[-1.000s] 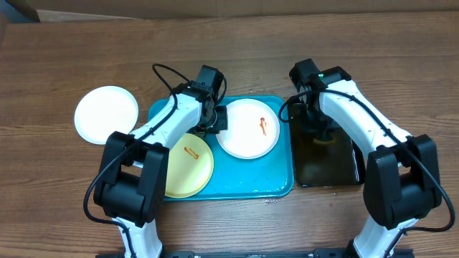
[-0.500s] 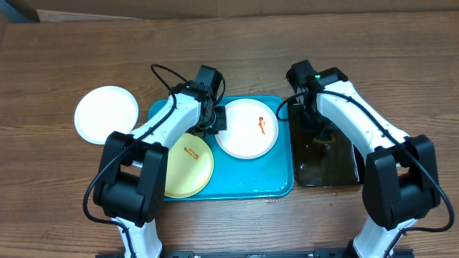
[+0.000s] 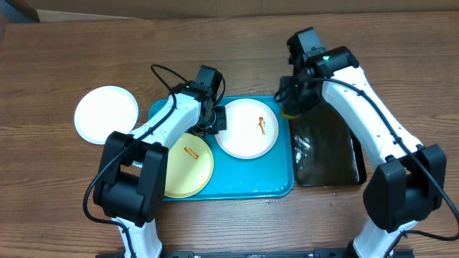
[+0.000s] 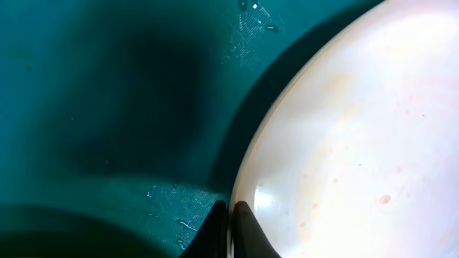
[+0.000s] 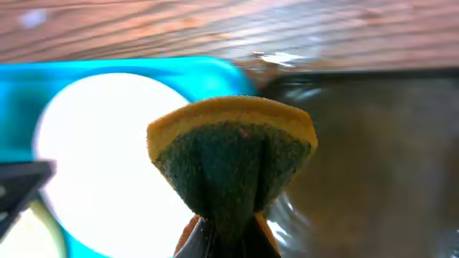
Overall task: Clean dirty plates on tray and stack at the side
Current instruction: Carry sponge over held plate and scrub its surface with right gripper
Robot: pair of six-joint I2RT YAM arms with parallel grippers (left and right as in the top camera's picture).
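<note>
The turquoise tray [image 3: 280, 179] holds a white plate [image 3: 244, 136] with an orange smear and a pale yellow-green plate [image 3: 188, 168] with an orange smear. A third white plate [image 3: 106, 115] lies on the table left of the tray. My left gripper [image 3: 219, 120] is shut on the left rim of the white plate on the tray; the left wrist view shows the jaws [image 4: 231, 229] pinching that rim [image 4: 358, 143]. My right gripper [image 5: 226, 244] is shut on a yellow-and-green sponge [image 5: 233, 158], held above the tray's back right corner [image 3: 289, 111].
A black tray [image 3: 330, 158] with wet, shiny liquid stands right of the turquoise tray; it also shows in the right wrist view [image 5: 373, 158]. The table is brown wood all round.
My right gripper has lifted the sponge out of the black tray and moved it back and left toward the turquoise tray's corner. The left arm and the plates have not moved.
</note>
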